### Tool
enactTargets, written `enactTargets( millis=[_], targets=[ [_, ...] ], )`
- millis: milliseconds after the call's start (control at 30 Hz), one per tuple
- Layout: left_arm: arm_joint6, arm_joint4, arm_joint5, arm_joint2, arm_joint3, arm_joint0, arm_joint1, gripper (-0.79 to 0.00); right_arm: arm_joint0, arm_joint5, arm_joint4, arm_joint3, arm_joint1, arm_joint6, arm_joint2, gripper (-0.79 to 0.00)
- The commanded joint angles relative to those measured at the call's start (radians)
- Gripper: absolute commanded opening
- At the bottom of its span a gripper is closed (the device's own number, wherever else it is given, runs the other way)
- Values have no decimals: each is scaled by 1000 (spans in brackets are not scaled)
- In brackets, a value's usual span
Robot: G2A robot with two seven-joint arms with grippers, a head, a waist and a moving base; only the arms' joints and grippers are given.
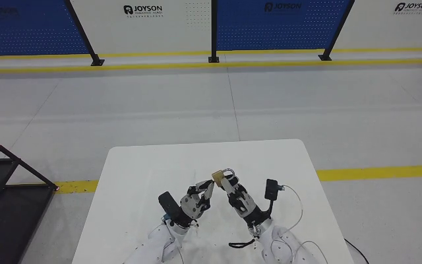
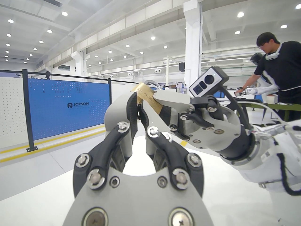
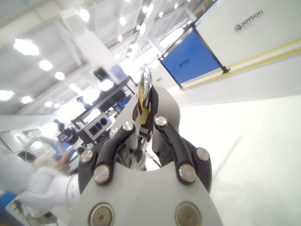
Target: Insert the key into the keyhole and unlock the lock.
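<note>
**Two grippers meet at a gold lock above the table**

The robot holds both arms up over the white table [image 1: 132, 178]. The two grippers come together in the air, near the middle of the table.

The right gripper [image 3: 145, 105] holds the lock [image 2: 147, 96]. Its two fingers are squeezed on the flat sides of the lock, one on each side. The lock is gold in colour. It has a shiny silver loop [image 3: 146, 81] on top. The loop points up and away from the robot. The lock is lifted off the table and does not touch it.

The left gripper [image 2: 138, 106] is just beside the lock. Its tips reach the end of the lock that is away from the loop. Its fingers are pulled in close, with only a thin gap between the black pads [image 2: 131, 109]. A small dark piece [image 2: 140, 113] sits in that gap, pinched by the pads. It is too small to tell just what it is. It is also hard to see if it goes into the lock or only sits next to it.

From the top view, the left arm comes in from the left and the right arm from the right. Their tips meet at the lock.

Behind the table there is a grey floor with yellow lines [image 1: 369, 173]. Farther back stand blue and white fence panels [image 1: 283, 23].
</note>
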Motion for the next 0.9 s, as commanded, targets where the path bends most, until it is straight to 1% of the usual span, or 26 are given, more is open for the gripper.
enactTargets(
  millis=[0,333,633,733,867],
  targets=[
    [1,6,13,3,5,-3,-1,-785,-1,7,1,-4,0,7,1,-785],
    [17,53,101,13,29,-16,-8,-785,-3,29,10,-15,0,34,4,-785],
    [40,96,154,27,60,-30,-15,-785,-2,33,23,-16,1,53,5,-785],
    [56,118,190,29,72,-35,-17,-785,-2,34,26,-16,0,56,6,-785],
    [66,119,195,36,82,-40,-20,-785,-2,35,30,-16,0,57,6,-785]
  ],
)
